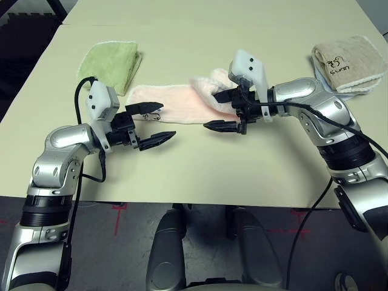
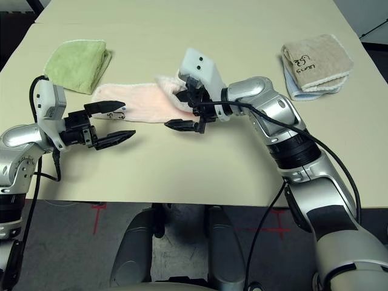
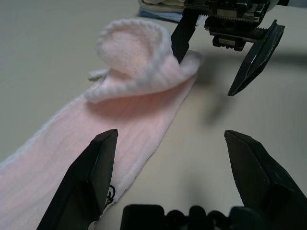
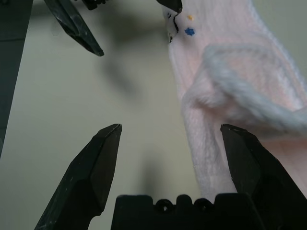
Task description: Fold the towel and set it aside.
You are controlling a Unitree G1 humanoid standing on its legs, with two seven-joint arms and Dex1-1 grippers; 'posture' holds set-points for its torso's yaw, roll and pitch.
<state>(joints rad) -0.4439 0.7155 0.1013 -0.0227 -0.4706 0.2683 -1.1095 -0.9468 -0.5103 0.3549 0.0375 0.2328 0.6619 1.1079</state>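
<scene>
The pink towel (image 1: 173,103) lies as a long strip across the middle of the bench (image 1: 200,170), its right end curled up and over in a loose fold (whitish trim showing). The right claw (image 1: 228,111) stands at that curled end, fingers spread wide, holding nothing. The left claw (image 1: 151,123) gapes open at the strip's left end, empty too. A green folded towel (image 1: 112,60) and a beige folded towel (image 1: 348,62) sit farther back.
</scene>
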